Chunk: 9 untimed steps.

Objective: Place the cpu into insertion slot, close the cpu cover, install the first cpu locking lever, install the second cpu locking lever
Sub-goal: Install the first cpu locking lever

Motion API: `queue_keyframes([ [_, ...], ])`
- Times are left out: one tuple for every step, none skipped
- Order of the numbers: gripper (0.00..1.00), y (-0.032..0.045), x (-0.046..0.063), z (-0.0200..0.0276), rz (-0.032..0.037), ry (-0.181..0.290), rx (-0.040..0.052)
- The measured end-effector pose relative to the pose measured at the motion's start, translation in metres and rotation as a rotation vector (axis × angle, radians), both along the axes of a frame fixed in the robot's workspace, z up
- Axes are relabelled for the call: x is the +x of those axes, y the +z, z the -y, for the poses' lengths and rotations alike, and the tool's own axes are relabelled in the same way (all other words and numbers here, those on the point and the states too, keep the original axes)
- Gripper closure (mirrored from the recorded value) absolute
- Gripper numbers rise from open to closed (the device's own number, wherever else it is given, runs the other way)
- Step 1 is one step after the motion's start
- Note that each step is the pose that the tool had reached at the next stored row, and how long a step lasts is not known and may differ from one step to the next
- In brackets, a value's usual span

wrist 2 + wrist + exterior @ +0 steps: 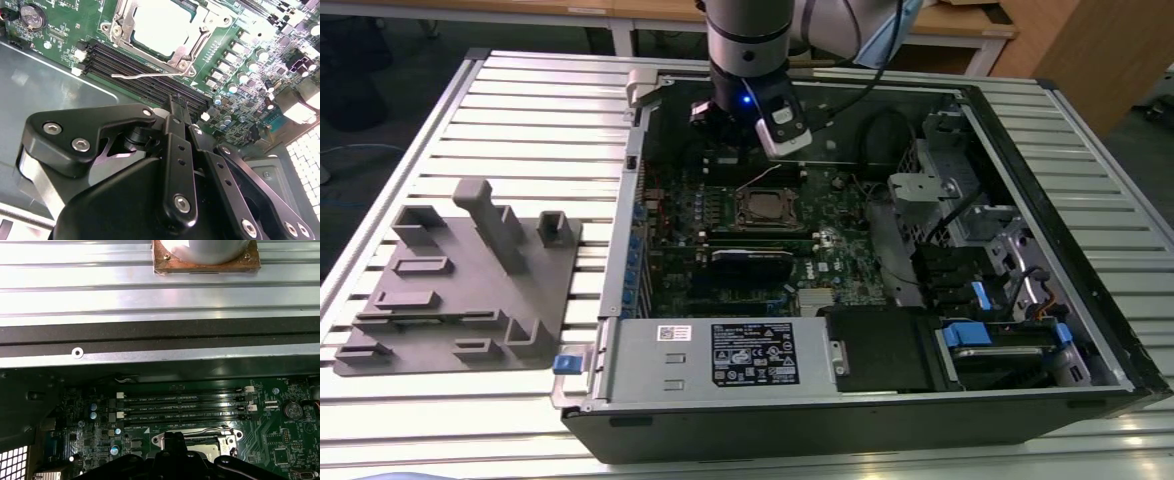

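Note:
The cpu point(160, 22) lies in the insertion slot point(767, 208) on the green board, its pale metal top showing through the cpu cover point(125, 22), which lies flat on it. A thin wire locking lever point(145, 76) sticks out loose over the memory slots, unlatched. My gripper point(175, 106) hangs above the memory slots just beside the socket, fingers pressed together and holding nothing. In the exterior view the gripper point(718, 130) is over the back of the case, behind the socket. In the first wrist view the gripper point(174, 436) covers part of the socket, whose cover point(227, 440) shows beside it.
The open computer case point(1067, 250) lies on a slatted metal table point(520, 110). A grey power supply plate point(720, 352) sits at the front, drive bays with blue tabs point(967, 335) on the exterior view's right. A grey fixture point(467, 280) stands on the exterior view's left.

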State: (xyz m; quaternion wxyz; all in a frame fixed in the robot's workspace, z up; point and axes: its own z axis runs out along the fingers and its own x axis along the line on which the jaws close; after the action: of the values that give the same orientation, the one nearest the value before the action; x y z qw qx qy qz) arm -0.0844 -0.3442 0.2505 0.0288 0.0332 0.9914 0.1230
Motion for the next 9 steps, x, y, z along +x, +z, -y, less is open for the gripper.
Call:
queue_keyframes([
  [0.89,0.0,0.0002,0.0,0.0,0.0,0.0],
  [0.89,-0.0001,0.0007,0.0,0.0001,0.0,0.0],
  [0.89,-0.0003,0.0015,-0.0001,0.0002,0.0,0.0002],
  [0.89,-0.0005,0.0025,0.0,0.0001,0.0,0.0001],
  [0.89,-0.0008,0.0034,0.0,0.0,0.0,0.0001],
  [0.89,-0.0012,0.0042,0.0,0.0,0.0,0.0],
  [0.89,-0.0015,0.0049,0.0,0.0001,0.0,-0.0002],
  [0.89,-0.0017,0.0052,0.0,0.0,0.0,-0.0017],
  [0.89,-0.0018,0.0053,0.0,-0.0001,0.0,-0.0051],
])
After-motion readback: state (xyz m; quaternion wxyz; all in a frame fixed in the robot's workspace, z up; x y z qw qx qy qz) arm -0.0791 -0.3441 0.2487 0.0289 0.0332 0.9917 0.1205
